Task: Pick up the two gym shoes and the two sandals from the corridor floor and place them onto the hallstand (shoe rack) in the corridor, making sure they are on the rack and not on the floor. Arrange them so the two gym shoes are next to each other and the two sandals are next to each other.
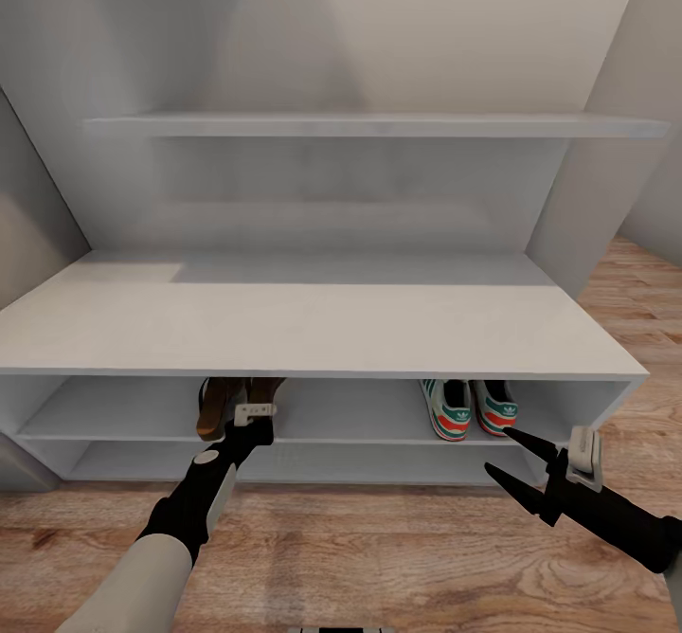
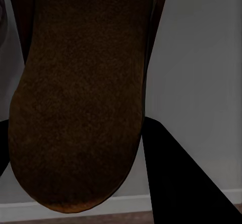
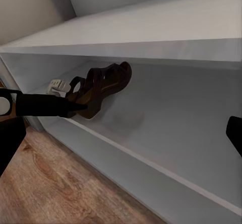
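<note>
In the lower middle of the head view, the shoe rack (image 1: pixel 313 330) stands on the wooden floor (image 1: pixel 379 557). The two gym shoes (image 1: pixel 469 407) sit side by side on its upper shelf, right of centre. Left of centre, the left gripper (image 1: pixel 248 415) reaches under the top board, closed on a sandal (image 1: pixel 220 406) at that shelf. At the lower right, the right gripper (image 1: pixel 507 453) hangs wide apart, holding nothing, before the rack.
</note>
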